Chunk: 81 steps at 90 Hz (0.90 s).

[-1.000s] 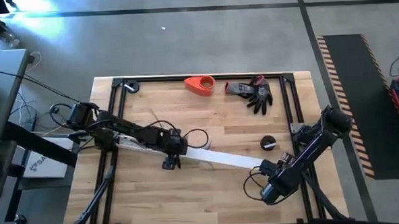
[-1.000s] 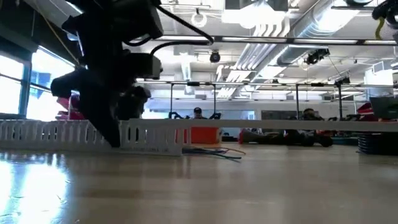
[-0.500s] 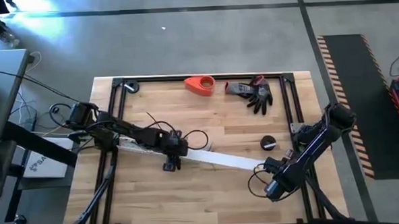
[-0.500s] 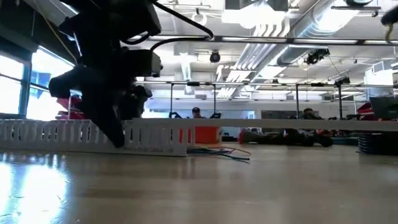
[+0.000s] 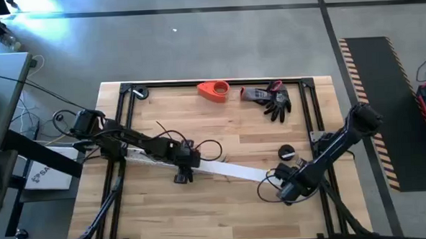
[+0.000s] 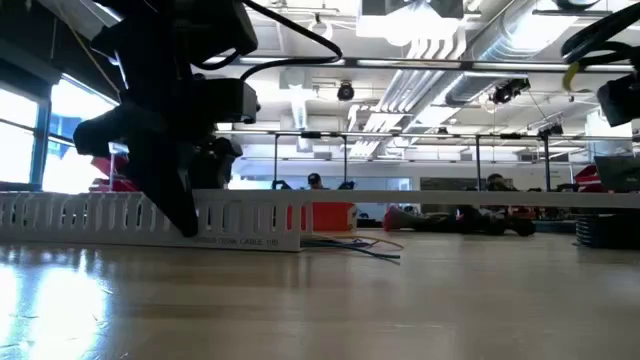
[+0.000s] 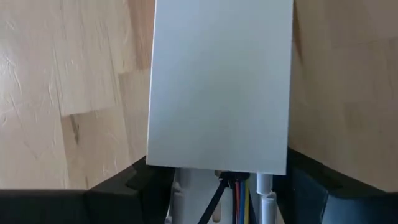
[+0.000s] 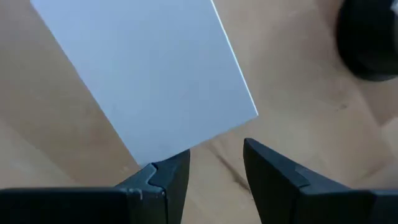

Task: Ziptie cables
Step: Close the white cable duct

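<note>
A white slotted channel (image 5: 146, 155) lies on the table left of centre. The cables (image 7: 234, 186) run inside it, and their thin coloured ends (image 6: 355, 244) stick out of its right end onto the wood. A flat white strip (image 5: 233, 170) reaches from that end toward the table's right. My left gripper (image 5: 181, 171) stands over the channel's right end, one finger on each side of it. My right gripper (image 8: 214, 171) is open just off the strip's right end (image 8: 155, 81), with nothing between its fingers. My left gripper straddles the channel near its right end, one finger against each long slotted wall (image 7: 181, 190). The fingers (image 6: 180, 205) come from above, pointing down, and lie across the channel. The channel rests on the table with the cables inside.
At the far edge lie a red object (image 5: 213, 90) and dark gloves (image 5: 271, 99). A black round object (image 5: 286, 154) sits near the strip's right end. Black frame rails (image 5: 315, 115) border the table's sides.
My right gripper has moved toward the table's left and far edge, up to the strip's right end, staying open. In the low view the channel's right end and the cable ends have slid a little toward the table's right with my left gripper.
</note>
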Each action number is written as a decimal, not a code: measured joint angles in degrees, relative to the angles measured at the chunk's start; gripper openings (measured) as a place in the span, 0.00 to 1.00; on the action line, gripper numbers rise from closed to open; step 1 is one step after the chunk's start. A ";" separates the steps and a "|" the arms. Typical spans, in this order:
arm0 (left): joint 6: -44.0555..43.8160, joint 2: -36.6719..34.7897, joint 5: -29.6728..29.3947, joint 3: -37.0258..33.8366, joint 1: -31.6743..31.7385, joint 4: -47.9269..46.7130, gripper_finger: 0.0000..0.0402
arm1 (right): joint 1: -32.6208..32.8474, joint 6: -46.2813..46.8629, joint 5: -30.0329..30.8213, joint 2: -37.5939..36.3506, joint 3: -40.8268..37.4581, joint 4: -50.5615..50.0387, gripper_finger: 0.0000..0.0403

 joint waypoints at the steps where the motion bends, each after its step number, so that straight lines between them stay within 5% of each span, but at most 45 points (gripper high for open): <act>1: 0.00 0.00 -0.01 0.00 0.01 -0.11 0.52 | -0.17 -0.27 -0.02 0.00 0.05 -0.03 0.34; 16: 0.05 -0.33 -1.85 0.26 -0.04 -0.95 0.53 | -0.91 -1.81 0.55 0.00 0.18 -1.31 0.34; 44: 2.40 -0.11 -1.04 4.55 1.81 -9.41 0.74 | -0.07 0.15 1.57 0.00 0.25 -0.71 0.34; 63: 1.86 -0.94 -1.92 10.05 1.81 -17.91 0.76 | -0.05 0.10 1.57 0.00 0.25 -0.22 0.34; 81: 0.33 -0.97 -2.23 7.67 1.66 -17.19 0.76 | -0.11 0.24 2.73 0.00 0.25 0.70 0.34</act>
